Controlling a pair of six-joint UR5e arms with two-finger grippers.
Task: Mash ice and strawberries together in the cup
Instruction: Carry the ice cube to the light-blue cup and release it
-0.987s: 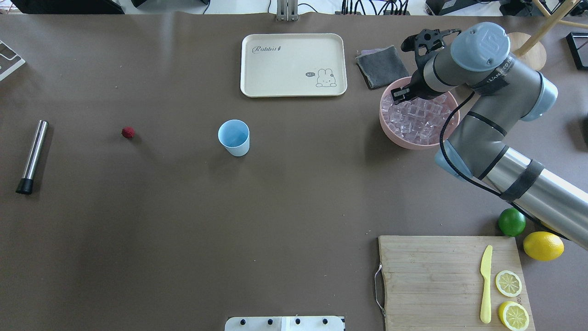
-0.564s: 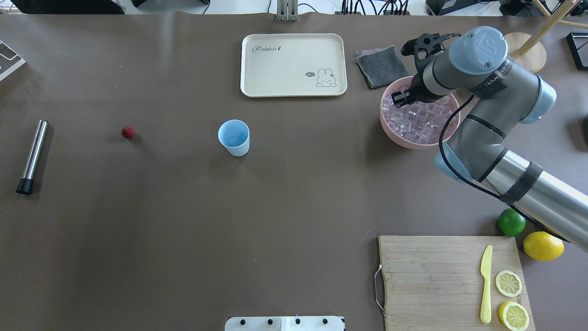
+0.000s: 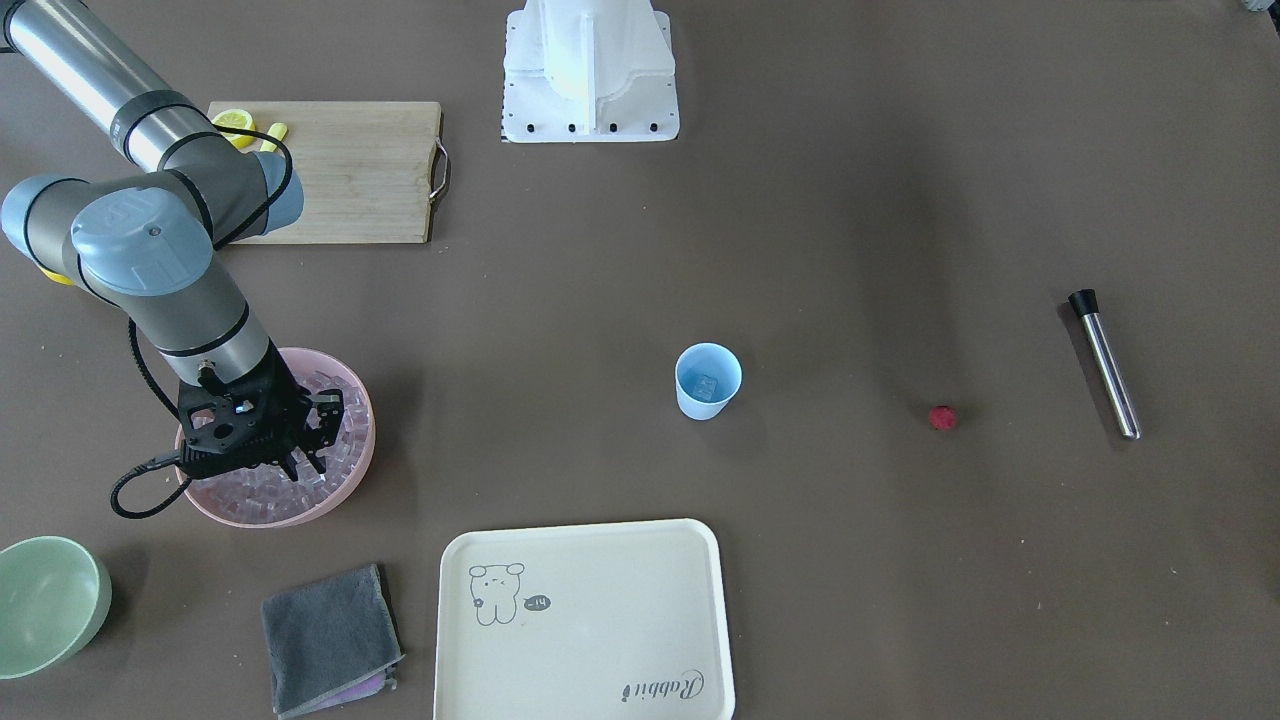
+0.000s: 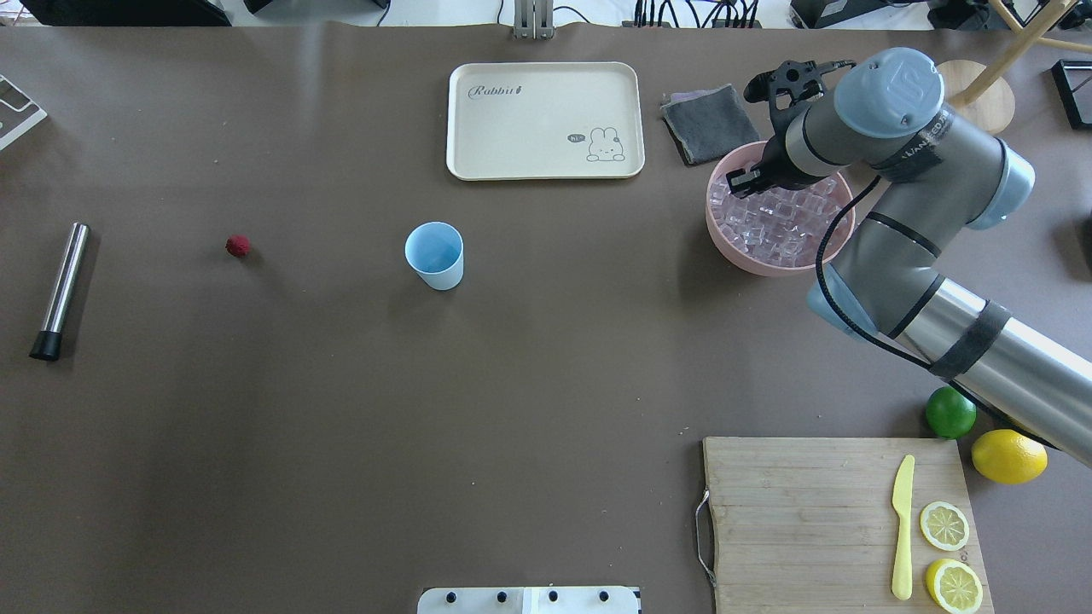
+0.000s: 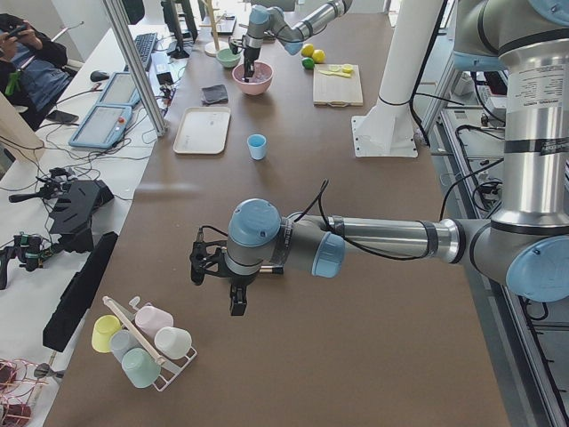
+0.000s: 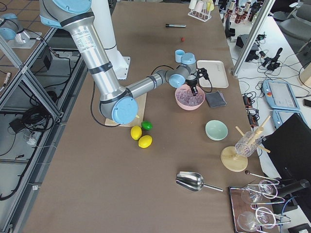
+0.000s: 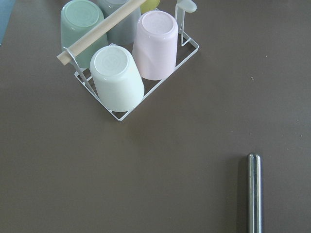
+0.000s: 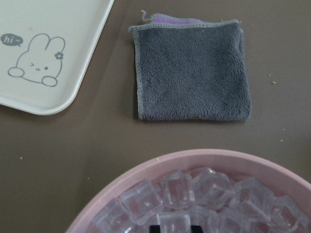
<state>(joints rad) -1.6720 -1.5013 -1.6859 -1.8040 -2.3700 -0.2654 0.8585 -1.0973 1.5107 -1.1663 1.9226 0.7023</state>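
The light-blue cup (image 4: 435, 254) stands upright mid-table, and the front-facing view shows one ice cube (image 3: 706, 384) lying in it. The red strawberry (image 4: 238, 246) lies on the table to its left. A big pink bowl (image 4: 768, 266) heaped with ice (image 4: 781, 223) sits at the right. My right gripper (image 4: 744, 181) is down in that bowl. In the right wrist view its black fingertips (image 8: 154, 227) sit against both sides of one ice cube (image 8: 173, 221). My left gripper (image 5: 218, 267) hangs over the table's left end, near a cup rack; I cannot tell its state.
A steel muddler (image 4: 61, 290) lies at the far left. Behind the cup are a cream tray (image 4: 529, 128) and a grey cloth (image 4: 708, 124). A cutting board (image 4: 802, 512) with knife and lemon slices, a lime (image 4: 949, 412) and a lemon (image 4: 1008, 455) are at the front right.
My right arm has lowered its gripper a little deeper into the pink bowl's ice, then closed it. The cup, strawberry and muddler have not moved.
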